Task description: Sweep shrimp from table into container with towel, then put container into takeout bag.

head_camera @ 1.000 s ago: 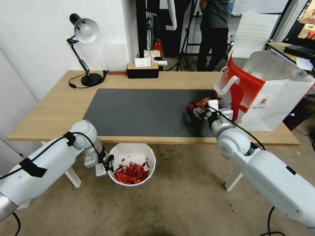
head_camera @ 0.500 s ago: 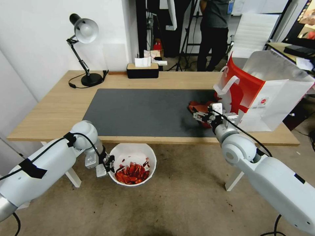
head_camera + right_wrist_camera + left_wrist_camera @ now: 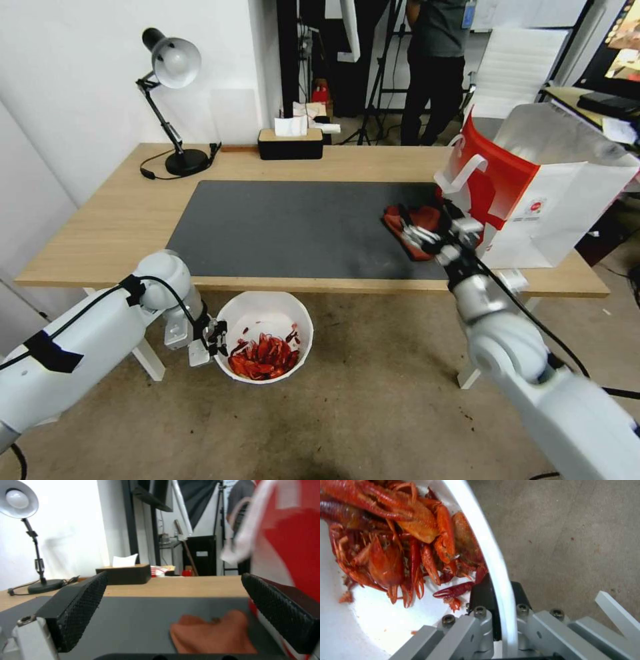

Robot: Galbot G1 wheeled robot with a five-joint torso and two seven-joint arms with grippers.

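The left gripper's (image 3: 215,332) fingers (image 3: 480,630) are clamped on the rim of the round white plastic container (image 3: 265,313), one inside the wall and one outside. The container hangs below the front edge of the long light wood-topped table (image 3: 113,220), and the glossy red-orange shrimp (image 3: 263,353) are heaped in its bottom. On the table's dark grey mat (image 3: 293,227), the right gripper (image 3: 173,610) hovers with its pads spread wide and empty, just before the rust-red towel (image 3: 417,223). The towel lies against the white takeout bag with red print (image 3: 533,193).
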